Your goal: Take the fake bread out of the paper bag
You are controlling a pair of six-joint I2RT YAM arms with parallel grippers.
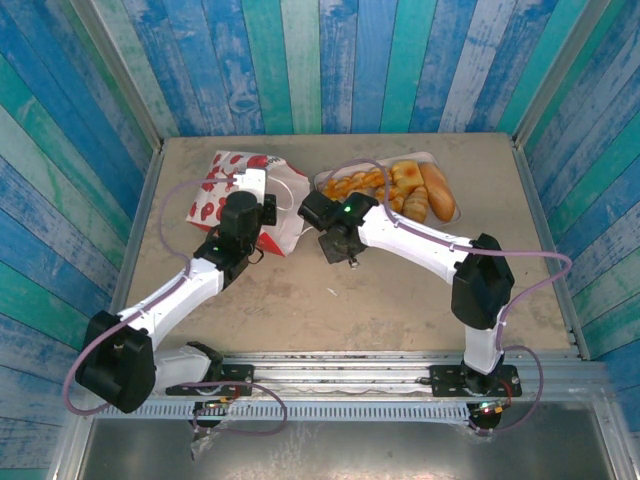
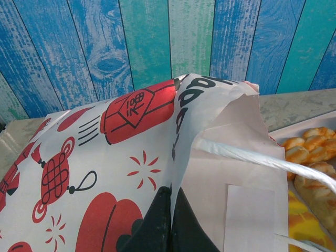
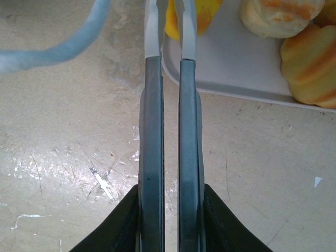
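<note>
The glossy golden-orange and tan toy breads (image 1: 405,190) look light, hard-skinned and slick, so a narrow pinch may let them roll or squirt free. Each is best taken across its middle, the braided strip (image 1: 352,183) at its centre. They lie on the flat white plastic tray (image 1: 452,212) at about 1 o'clock on the worn beige table (image 1: 400,300). One yellow-orange piece (image 3: 202,10) lies in the tray behind the tips of the metal tongs with dark grey handles (image 3: 152,131), just over the tray's near rim. Whether any bread is left inside the bag cannot be told

The red-and-white printed paper bag (image 1: 215,190) lies on its side at about 11 o'clock, mouth toward 3 o'clock. Its paper looks thin and quick to crease. The left gripper (image 2: 170,212) is pressed together on the paper edge at the mouth. The right gripper (image 3: 170,210) squeezes the tongs' handles from both sides, their arms nearly together

The white cord handle (image 2: 252,157) runs across the bag's mouth and could snag the tongs. Both wrists crowd the narrow space between bag and tray
</note>
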